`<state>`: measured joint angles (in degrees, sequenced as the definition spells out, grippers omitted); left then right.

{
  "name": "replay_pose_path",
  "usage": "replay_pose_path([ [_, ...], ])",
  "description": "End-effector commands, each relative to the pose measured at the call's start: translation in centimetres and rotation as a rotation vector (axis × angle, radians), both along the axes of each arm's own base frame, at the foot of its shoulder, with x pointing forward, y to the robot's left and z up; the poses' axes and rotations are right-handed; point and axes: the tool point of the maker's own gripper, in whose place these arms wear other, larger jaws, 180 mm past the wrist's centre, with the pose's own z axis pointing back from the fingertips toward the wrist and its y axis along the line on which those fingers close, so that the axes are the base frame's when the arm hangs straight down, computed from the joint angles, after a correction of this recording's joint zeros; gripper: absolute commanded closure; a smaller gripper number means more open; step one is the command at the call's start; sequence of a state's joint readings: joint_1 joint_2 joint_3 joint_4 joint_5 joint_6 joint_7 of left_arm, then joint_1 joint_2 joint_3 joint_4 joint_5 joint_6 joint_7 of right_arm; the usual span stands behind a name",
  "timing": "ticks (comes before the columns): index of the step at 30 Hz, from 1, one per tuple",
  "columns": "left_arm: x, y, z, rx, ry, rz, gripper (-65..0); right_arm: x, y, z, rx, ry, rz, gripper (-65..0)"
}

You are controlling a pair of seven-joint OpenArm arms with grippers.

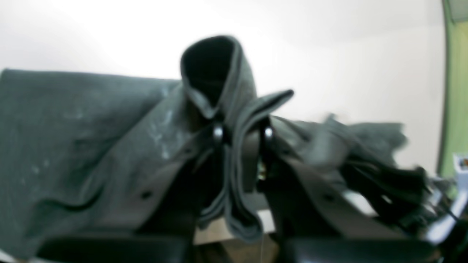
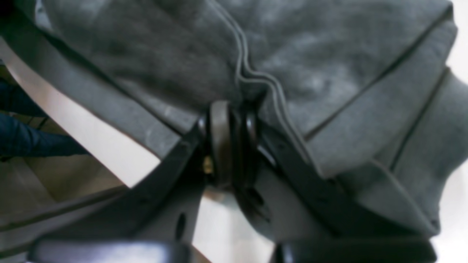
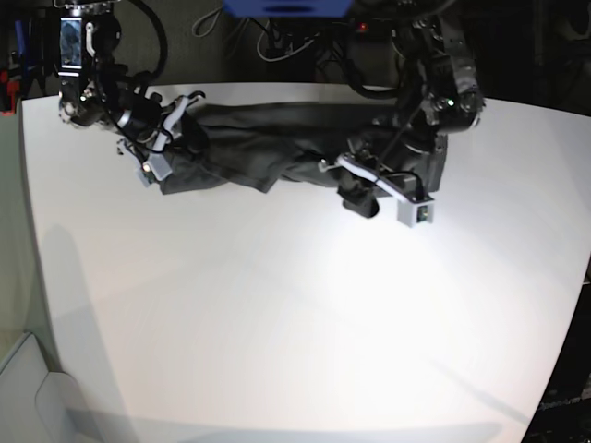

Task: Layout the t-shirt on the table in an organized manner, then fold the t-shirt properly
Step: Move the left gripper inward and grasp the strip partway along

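The dark grey t-shirt (image 3: 263,138) is held bunched in my two grippers near the far edge of the white table (image 3: 277,314). In the base view my right gripper (image 3: 177,143) holds its left end and my left gripper (image 3: 351,180) holds its right end. In the left wrist view the left gripper (image 1: 243,133) is shut on a bunched fold of the t-shirt (image 1: 73,146). The right wrist view shows the right gripper (image 2: 234,120) shut on a hemmed edge of the t-shirt (image 2: 310,73).
Cables and dark equipment (image 3: 295,37) lie beyond the table's far edge. A green surface (image 1: 455,95) shows at the right of the left wrist view. The table's rounded front-left corner (image 3: 42,369) is near the frame's bottom.
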<state>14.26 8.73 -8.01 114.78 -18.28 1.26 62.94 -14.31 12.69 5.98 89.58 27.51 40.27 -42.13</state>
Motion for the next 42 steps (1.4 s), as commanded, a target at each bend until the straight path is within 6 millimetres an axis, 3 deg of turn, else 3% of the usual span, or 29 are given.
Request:
replay_pose_path([
  [1, 0.5, -0.6, 0.9, -0.021, -0.031, 0.004, -0.5, -0.6, -1.0, -0.7, -0.064, 0.034, 0.015, -4.8],
  [6, 0.3, -1.3, 0.9, -0.025, -0.016, -0.008, -0.5, -0.6, -1.0, -0.7, -0.063, 0.033, 0.015, -4.8],
  [25, -0.5, -0.1, -1.7, 0.027, 0.061, -0.023, -1.4, -0.5, -1.0, -0.7, -0.063, 0.031, 0.015, -4.8],
  [27, -0.6, -0.1, -1.9, 0.027, 0.067, -0.024, -6.5, -0.5, -1.0, -0.7, -0.063, 0.031, 0.015, -4.8],
  [31, -1.0, -0.9, -1.7, 0.023, 0.065, -0.049, -31.8, -0.6, -1.0, -0.7, -0.064, 0.033, 0.015, -4.8],
  [33, -1.2, -1.3, -1.7, 0.026, 0.055, -0.079, -40.5, -0.6, -1.0, -0.7, -0.064, 0.033, 0.015, -4.8],
  [38, -1.6, -3.9, -0.5, -0.036, 0.023, -0.198, -43.6, -0.6, -1.0, -0.7, -0.064, 0.033, 0.015, -4.8],
  [42, -1.9, -4.3, 1.3, -0.136, -0.003, -0.238, -43.6, -0.6, -1.0, -0.7, -0.064, 0.033, 0.015, -4.8],
])
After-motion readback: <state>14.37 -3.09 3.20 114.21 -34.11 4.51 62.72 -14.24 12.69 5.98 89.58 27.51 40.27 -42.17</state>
